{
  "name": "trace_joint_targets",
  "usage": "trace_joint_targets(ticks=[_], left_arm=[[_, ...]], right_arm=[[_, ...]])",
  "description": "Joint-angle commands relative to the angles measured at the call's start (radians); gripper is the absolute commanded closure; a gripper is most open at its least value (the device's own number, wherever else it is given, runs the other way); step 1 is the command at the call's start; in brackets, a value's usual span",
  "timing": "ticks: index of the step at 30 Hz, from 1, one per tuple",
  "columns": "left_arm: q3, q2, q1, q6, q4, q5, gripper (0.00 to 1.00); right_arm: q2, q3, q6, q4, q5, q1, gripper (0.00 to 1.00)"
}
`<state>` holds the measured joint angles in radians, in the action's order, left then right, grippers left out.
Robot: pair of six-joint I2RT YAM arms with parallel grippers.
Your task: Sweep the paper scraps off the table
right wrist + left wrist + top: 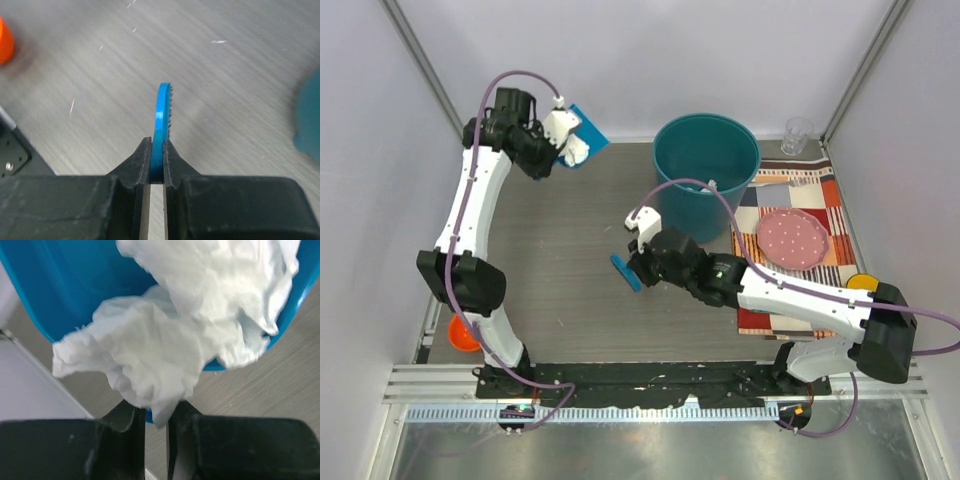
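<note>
The sweeping part is looking done, judging from how things are lying. The paper scraps [165, 340] are sitting heaped in a blue dustpan [60, 285], a crumpled white mass spilling toward its near lip. The left gripper [156, 422] is pinching the dustpan's handle between nearly closed jaws. In the overhead view this dustpan is hanging over the far left corner of the worktop [560, 290], well apart from the teal bin [665, 185].

The right gripper [156, 165] is clamping a small blue brush [162, 107] tight between its jaws. The brush is hovering edge-on over bare wood near the middle of the worktop, in front of the bin. No loose wad is showing on the wood in the overhead view, and the right wrist view is showing only a few tiny pale flecks. Whether any scrap is hiding behind the arms or the bin cannot be told.

What is remaining, by my reading, is the disposal. The loaded dustpan is needing to travel right to the bin and tip. The overhanging paper is looking ready to slide off on the way.
</note>
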<state>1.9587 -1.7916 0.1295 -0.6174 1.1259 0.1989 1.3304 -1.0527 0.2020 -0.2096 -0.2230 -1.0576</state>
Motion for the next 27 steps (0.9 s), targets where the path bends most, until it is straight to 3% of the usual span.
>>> trace_joint_targets(ticks=[1, 6, 15, 19, 21, 22, 27], left_arm=[[0.267, -0.044, 0.07, 0.019, 0.187, -0.064, 1.0], [0.553, -0.156, 0.214, 0.048, 0.307, -0.189, 1.0], [0.651, -0.275, 0.518, -0.016, -0.033, -0.605, 1.0], [0.651, -0.324, 0.663, -0.221, -0.32, -0.869, 1.0], [0.629, -0.354, 0.691, -0.37, -0.408, -0.941, 1.0], [0.605, -0.361, 0.705, -0.43, -0.528, -1.016, 1.0], [0.401, -0.341, 0.711, -0.764, -0.925, -1.101, 1.0]], right_arm=[[-0.045, 0.049, -0.041, 0.073, 0.062, -0.027, 0.99], [-0.082, 0.089, -0.012, 0.076, 0.077, -0.028, 0.99], [-0.129, 0.132, 0.034, 0.09, 0.07, -0.056, 0.99], [-0.128, 0.14, 0.043, 0.099, 0.068, -0.073, 0.99], [-0.128, 0.138, 0.043, 0.104, 0.068, -0.084, 0.99], [-0.129, 0.137, 0.045, 0.105, 0.068, -0.087, 0.99], [-0.158, 0.141, 0.033, 0.099, 0.054, -0.104, 0.99]])
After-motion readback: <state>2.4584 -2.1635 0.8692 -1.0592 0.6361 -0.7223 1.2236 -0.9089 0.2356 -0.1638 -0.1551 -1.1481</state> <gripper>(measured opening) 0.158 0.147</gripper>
